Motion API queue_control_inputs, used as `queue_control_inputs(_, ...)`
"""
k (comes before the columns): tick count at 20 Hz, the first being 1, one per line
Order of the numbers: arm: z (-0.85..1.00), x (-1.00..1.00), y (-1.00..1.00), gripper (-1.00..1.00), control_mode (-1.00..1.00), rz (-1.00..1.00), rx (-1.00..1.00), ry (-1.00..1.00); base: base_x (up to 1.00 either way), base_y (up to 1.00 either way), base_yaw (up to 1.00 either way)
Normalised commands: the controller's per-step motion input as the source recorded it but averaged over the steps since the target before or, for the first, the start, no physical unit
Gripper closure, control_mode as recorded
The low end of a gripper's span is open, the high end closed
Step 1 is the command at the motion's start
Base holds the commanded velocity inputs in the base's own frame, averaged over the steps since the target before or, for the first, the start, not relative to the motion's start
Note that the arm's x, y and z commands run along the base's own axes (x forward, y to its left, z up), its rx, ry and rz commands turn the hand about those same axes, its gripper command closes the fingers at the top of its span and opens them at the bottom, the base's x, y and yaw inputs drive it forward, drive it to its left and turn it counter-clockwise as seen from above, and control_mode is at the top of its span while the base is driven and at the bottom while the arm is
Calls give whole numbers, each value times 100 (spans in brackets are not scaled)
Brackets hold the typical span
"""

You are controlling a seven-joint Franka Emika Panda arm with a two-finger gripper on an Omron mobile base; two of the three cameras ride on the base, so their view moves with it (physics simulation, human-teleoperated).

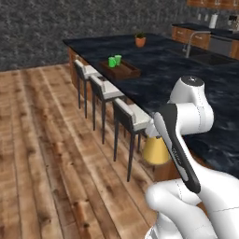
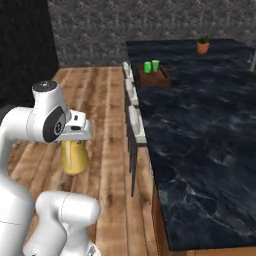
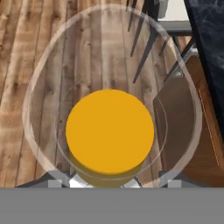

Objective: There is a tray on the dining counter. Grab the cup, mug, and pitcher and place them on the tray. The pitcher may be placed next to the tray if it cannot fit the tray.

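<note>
While the cup point(image 1: 118, 59) and mug point(image 1: 112, 61) are already set on the tray point(image 1: 122, 70), the pitcher point(image 2: 73, 156) is carried over the floor, apparently clamped between wide-set jaws.

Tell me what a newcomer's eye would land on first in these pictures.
First, the pitcher with its orange-yellow body, carried in the gripper above the wooden floor beside the stools, short of the dining counter. Next, two bright green spots far along that black counter: the cup and the mug, both already standing in the brown tray near the counter's edge. Behind them sits a potted plant.
</note>
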Motion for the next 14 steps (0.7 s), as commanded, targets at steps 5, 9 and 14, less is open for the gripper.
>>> queue_control_inputs(5,0,0,0,100,100,0,0,0,50,66,-57)
queue_control_inputs(9,0,0,0,100,100,0,0,0,41,78,-53)
queue_control_inputs(14,0,0,0,100,100,0,0,0,36,72,-54)
